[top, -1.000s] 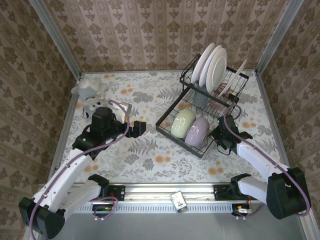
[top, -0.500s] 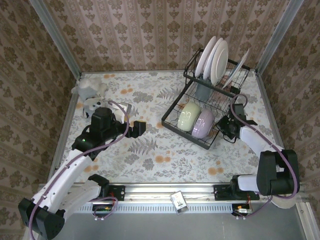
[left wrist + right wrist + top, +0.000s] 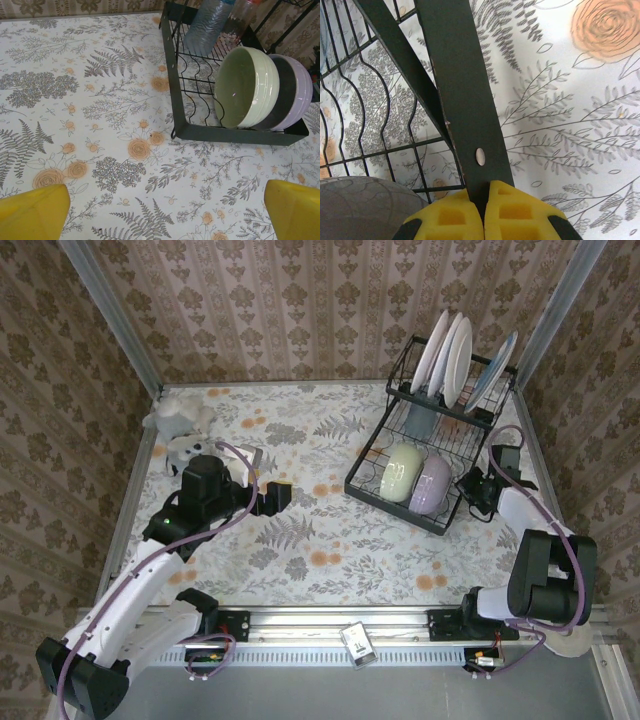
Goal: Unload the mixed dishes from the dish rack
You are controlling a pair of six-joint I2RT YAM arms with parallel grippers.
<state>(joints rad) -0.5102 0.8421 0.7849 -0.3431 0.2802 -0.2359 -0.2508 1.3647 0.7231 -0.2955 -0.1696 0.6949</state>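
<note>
My right hand pinches the stiff frame of the rack. My left hand gapes wide, with the bowls ahead of it. They look slick and breakable, so I'd grip a rim.

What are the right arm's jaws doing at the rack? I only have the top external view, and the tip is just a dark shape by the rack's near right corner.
Observer: The right wrist view has the right gripper with its jaws shut on the dish rack, pinching its flat black frame bar between the yellow pads.
Operator: And the left one?
Observer: In the left wrist view the left gripper has its jaws wide open, holding nothing, above the floral table.
Operator: Anything inside the bowls?
Observer: The pale green bowl stands on edge with its empty hollow facing the left wrist camera. The lavender bowl stands right behind it.
</note>
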